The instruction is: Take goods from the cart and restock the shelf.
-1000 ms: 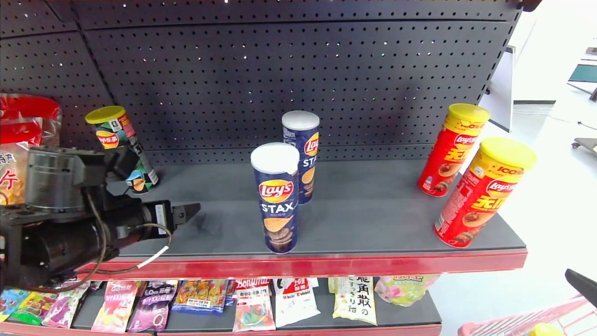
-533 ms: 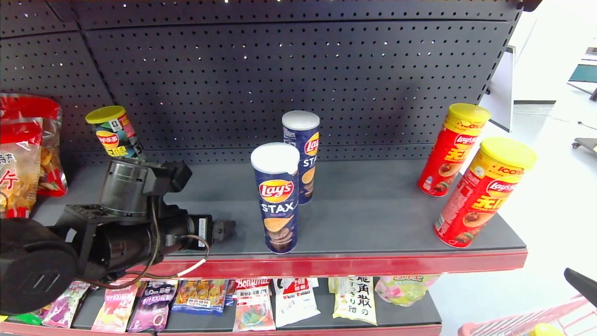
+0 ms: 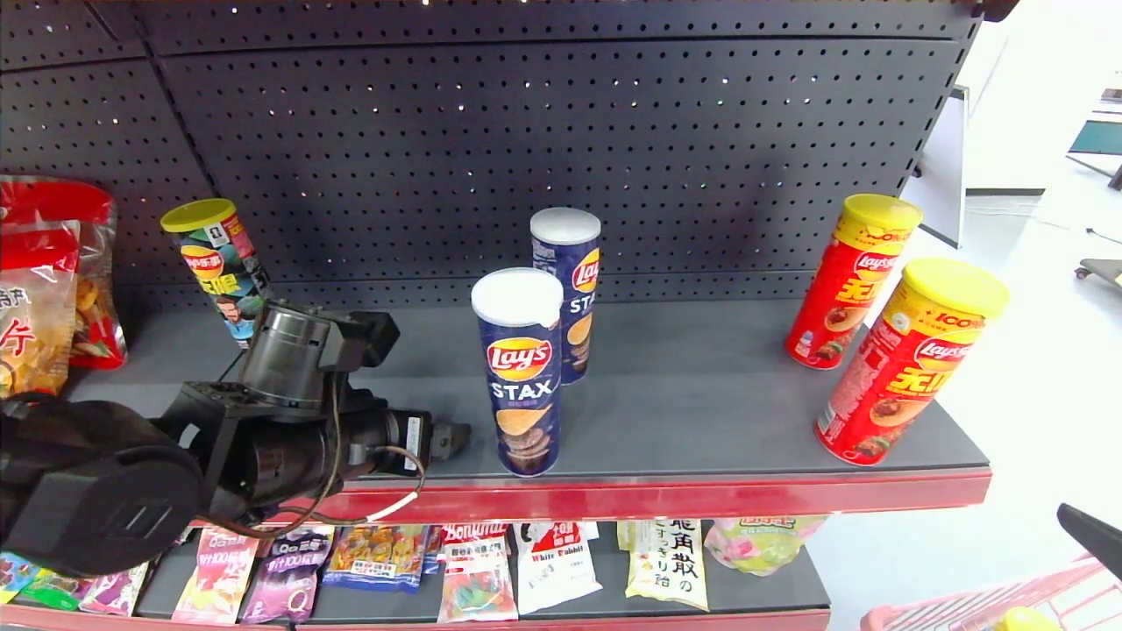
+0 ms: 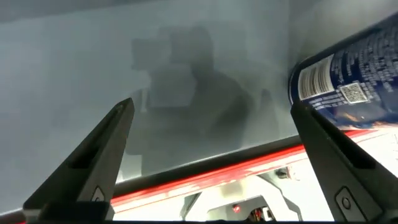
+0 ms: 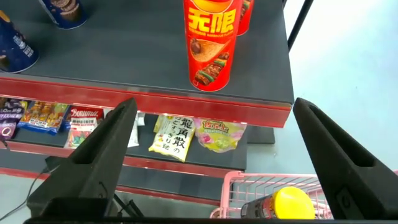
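Just left of the front blue can [image 3: 519, 372], the left gripper [image 3: 454, 436] gapes wide and empty; the can looks light, stiff and slick, so grip mid-body.

Rear: dark perforated pegboard [image 3: 543, 158], full width. Far L: red-and-clear snack bags [image 3: 44, 280], standing. Lower tier [image 3: 771, 592]: row of flat packets side by side, incl. purple packets [image 3: 289, 574], white packet [image 3: 557, 570], cream packet w/ black characters [image 3: 671, 561], green packet [image 3: 758, 539] at R end. Bkgd R: pale floor [image 3: 1034, 377], teal-topped table [image 3: 1096, 138], well apart from the rest.
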Robot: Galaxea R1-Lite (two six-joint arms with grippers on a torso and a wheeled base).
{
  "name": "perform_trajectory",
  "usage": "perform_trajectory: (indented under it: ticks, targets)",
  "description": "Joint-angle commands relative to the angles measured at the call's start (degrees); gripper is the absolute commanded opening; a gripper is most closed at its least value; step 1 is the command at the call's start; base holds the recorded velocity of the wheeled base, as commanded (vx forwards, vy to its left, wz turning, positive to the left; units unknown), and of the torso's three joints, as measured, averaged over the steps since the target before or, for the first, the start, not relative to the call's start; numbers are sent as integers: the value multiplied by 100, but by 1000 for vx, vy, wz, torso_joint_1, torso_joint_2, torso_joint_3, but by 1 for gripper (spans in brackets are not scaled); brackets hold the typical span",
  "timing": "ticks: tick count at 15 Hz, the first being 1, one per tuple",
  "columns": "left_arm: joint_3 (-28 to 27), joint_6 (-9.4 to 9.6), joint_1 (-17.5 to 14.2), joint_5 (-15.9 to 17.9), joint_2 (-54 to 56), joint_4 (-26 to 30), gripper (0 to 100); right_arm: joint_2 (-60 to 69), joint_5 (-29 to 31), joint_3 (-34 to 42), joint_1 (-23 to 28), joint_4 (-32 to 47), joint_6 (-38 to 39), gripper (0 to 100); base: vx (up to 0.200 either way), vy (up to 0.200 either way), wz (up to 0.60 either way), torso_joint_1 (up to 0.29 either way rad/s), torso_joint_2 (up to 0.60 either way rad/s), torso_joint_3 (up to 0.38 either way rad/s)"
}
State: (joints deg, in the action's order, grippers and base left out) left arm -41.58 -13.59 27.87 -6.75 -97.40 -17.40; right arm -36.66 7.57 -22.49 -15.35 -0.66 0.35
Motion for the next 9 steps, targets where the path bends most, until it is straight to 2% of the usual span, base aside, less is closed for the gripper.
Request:
perform_trajectory:
  ticks: [1, 8, 9]
  targets:
    - [-78, -3, 26, -1, -147, -1, 100, -26, -1, -1, -3, -4, 0, 100, 0, 0, 0, 0, 0, 0]
    - [-456, 6, 26, -1, -490, 17, 100, -26, -1, -1, -3, -4, 44, 100, 0, 0, 0, 0, 0, 0]
    - [-509, 6, 35, -1, -490, 149, 100, -26, -1, -1, -3, -4, 44, 100, 0, 0, 0, 0, 0, 0]
